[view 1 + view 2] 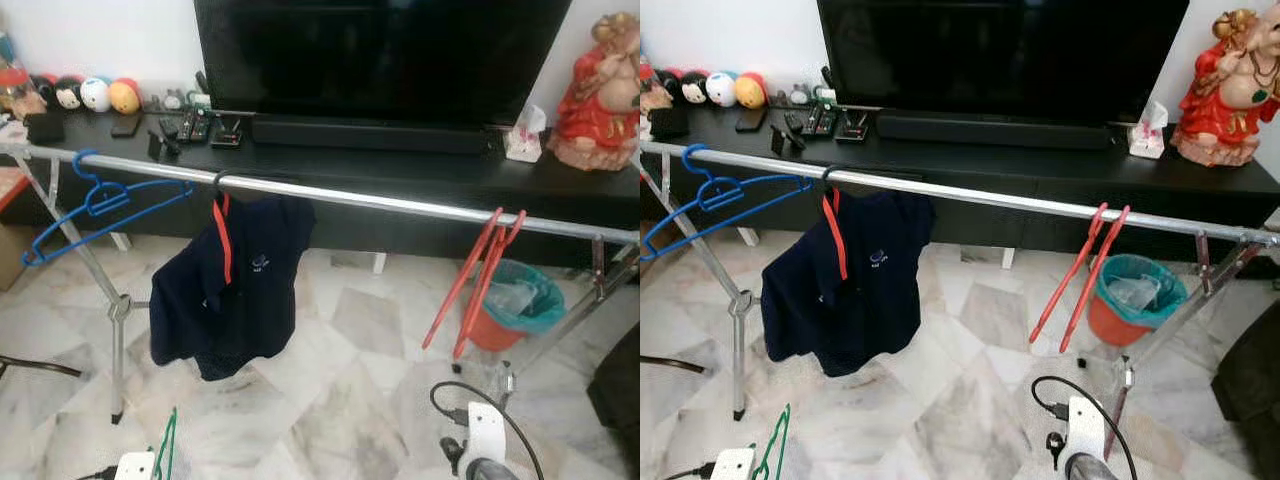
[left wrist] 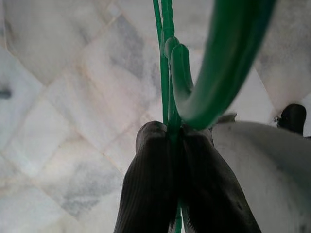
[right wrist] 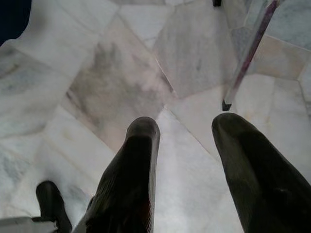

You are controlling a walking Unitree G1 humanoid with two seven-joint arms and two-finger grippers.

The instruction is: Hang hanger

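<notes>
Left wrist view has the green hanger [image 2: 167,73] pinched between the left gripper [image 2: 176,145] fingers, which are closed tight on its wire just below the hook, the hook curling up past the camera. From the head views the same green hanger [image 1: 165,445] sits low by the robot's left side, well below the silver rail [image 1: 400,203] of the drying rack, so the rail lies up and ahead of it, its long axis running across the view. Already on the rail hang a blue hanger [image 1: 95,200], a navy shirt [image 1: 225,290] and two red hangers [image 1: 480,275]; bare rail shows between shirt and red hangers. The right gripper [image 3: 187,145] hangs idle over the marble floor [image 3: 97,73], fingers spread and empty.
</notes>
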